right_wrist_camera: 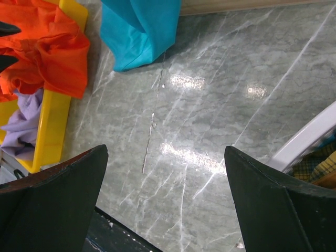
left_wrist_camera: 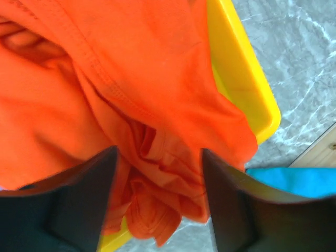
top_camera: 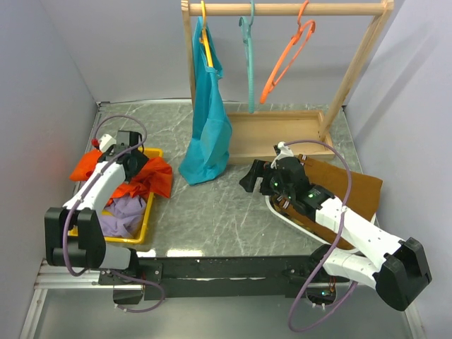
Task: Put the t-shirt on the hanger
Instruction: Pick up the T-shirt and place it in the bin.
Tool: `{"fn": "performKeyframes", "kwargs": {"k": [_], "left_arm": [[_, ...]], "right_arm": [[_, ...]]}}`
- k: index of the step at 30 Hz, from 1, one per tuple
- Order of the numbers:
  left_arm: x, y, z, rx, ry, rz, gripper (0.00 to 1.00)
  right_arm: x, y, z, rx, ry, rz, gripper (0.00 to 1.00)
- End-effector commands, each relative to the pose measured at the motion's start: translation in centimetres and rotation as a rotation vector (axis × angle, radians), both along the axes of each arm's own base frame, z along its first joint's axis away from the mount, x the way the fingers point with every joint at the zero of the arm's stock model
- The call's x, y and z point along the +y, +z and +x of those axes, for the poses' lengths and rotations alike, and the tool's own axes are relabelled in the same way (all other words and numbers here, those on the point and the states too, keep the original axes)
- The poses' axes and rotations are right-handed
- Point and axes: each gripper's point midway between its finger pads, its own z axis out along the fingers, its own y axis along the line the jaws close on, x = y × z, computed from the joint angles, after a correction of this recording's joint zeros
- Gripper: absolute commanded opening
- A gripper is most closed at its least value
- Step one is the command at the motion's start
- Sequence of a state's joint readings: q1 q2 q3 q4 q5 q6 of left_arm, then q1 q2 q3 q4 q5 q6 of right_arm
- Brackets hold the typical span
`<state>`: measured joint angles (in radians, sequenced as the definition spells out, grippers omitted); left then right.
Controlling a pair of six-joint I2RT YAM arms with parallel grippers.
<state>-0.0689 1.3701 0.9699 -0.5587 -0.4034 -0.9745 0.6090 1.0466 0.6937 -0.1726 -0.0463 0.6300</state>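
Note:
The orange-red t-shirt [top_camera: 154, 181] lies bunched in the yellow tray [top_camera: 147, 215] at the left, spilling over its right rim. My left gripper [top_camera: 134, 161] is low over it. In the left wrist view the t-shirt [left_wrist_camera: 131, 79] fills the left and middle of the frame, and the left gripper [left_wrist_camera: 159, 152] is open with a fold of the cloth between its fingers. The orange hanger [top_camera: 286, 60] hangs bare on the wooden rail at the back right. My right gripper [top_camera: 248, 178] is open and empty above the table's middle, as the right wrist view [right_wrist_camera: 165, 149] shows; the t-shirt [right_wrist_camera: 47, 52] is at that view's far left.
A lilac cloth [top_camera: 123, 212] lies in the tray under the t-shirt. A teal t-shirt [top_camera: 208, 134] hangs on a yellow hanger [top_camera: 204, 32], beside a bare teal hanger [top_camera: 248, 56]. The wooden rack [top_camera: 272, 134] stands behind. A white basket [right_wrist_camera: 310, 139] and a brown board [top_camera: 357, 187] lie at the right.

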Motion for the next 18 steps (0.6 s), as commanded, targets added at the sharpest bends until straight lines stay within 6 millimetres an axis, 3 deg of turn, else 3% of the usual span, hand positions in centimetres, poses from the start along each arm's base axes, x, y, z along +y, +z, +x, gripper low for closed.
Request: {"fn": "performKeyframes", "kwargs": {"k": [1, 2, 5, 6, 10, 13, 16, 17, 18], "left_arm": [[-0.2, 0.4, 2.7, -0.096, 0.005, -0.023, 0.62], [-0.5, -0.3, 2.8, -0.089, -0.011, -0.030, 0.59], [-0.9, -1.3, 3.8, -0.077, -0.046, -0.046, 0.37], [-0.9, -1.5, 3.8, -0.064, -0.047, -0.045, 0.25], [-0.5, -1.3, 3.0, -0.059, -0.043, -0.024, 0.03], [-0.2, 0.9, 1.9, -0.102, -0.052, -0.005, 0.01], [-0.7, 4.6, 1.2, -0.170, -0.119, 0.004, 0.01], [-0.9, 7.0, 1.0, -0.221, -0.159, 0.020, 0.01], [-1.0, 7.7, 0.3, -0.216, -0.178, 0.022, 0.01]], "right_arm": [[0.5, 1.0, 0.0, -0.048, 0.024, 0.028, 1.00], [0.5, 0.8, 0.0, -0.046, 0.029, 0.025, 1.00], [0.4, 0.9, -0.2, -0.047, 0.028, 0.023, 1.00], [0.3, 0.9, -0.1, -0.048, 0.025, 0.019, 1.00], [0.0, 1.5, -0.1, -0.067, 0.021, 0.011, 1.00], [0.0, 1.7, -0.1, -0.071, 0.025, 0.013, 1.00], [0.4, 2.3, 0.1, -0.081, 0.043, 0.022, 1.00], [0.8, 2.8, 0.0, -0.091, 0.058, 0.033, 1.00], [1.0, 3.1, -0.1, -0.097, 0.074, 0.043, 1.00]]}}
